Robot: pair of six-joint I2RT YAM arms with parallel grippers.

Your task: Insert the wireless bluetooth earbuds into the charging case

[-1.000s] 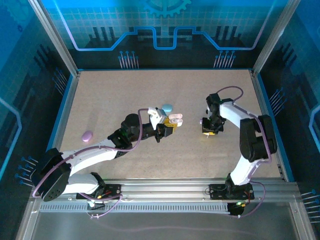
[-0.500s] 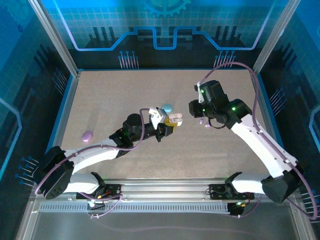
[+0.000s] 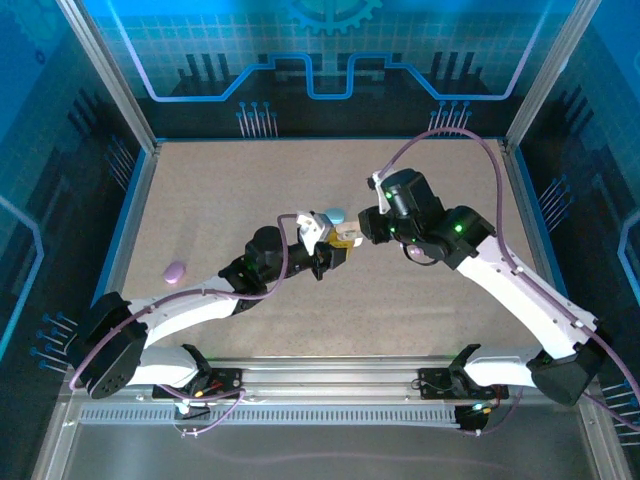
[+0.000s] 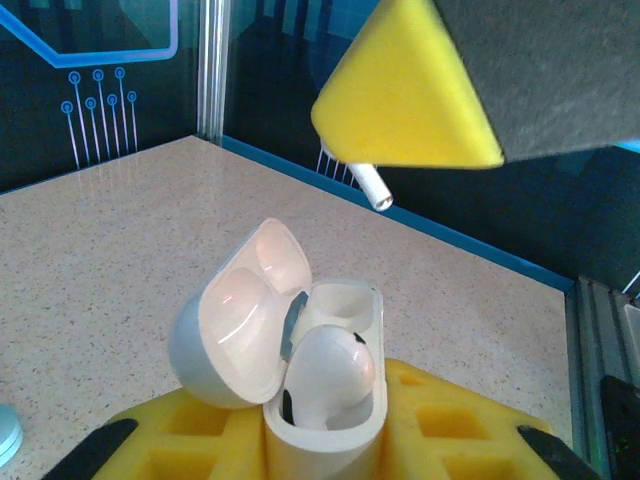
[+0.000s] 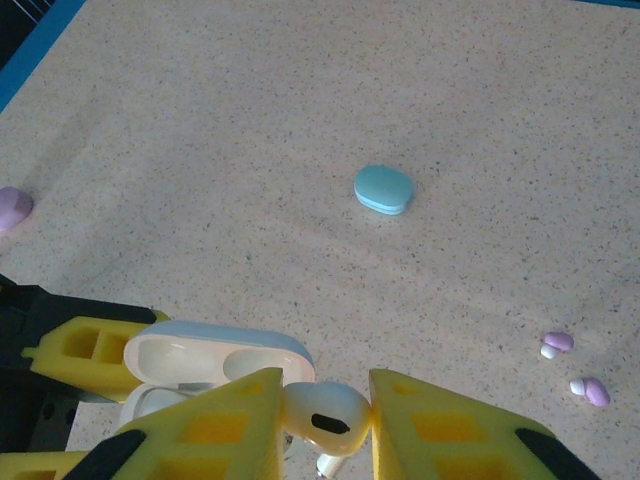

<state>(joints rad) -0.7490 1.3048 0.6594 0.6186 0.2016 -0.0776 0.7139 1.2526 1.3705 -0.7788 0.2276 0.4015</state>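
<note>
My left gripper (image 4: 322,445) is shut on the white charging case (image 4: 325,400), holding it upright with its lid (image 4: 235,320) swung open to the back. One white earbud (image 4: 330,365) sits in the near slot; the far slot (image 4: 345,300) is empty. My right gripper (image 5: 325,425) is shut on a second white earbud (image 5: 325,415), stem down, just above and beside the open case (image 5: 210,358). From the left wrist its stem (image 4: 373,188) pokes out under a yellow finger (image 4: 405,90). From above, both grippers (image 3: 335,248) (image 3: 362,228) meet mid-table.
A pale blue oval case (image 5: 383,189) (image 3: 334,215) lies just beyond the grippers. A purple oval case (image 3: 175,271) (image 5: 12,208) lies at the left. Tiny purple and white buds (image 5: 556,343) (image 5: 590,390) lie on the table to the right. Blue walls ring the table.
My right arm has swung left from the table's right part, carrying the earbud up to the open case. The left arm has held still with the case.
</note>
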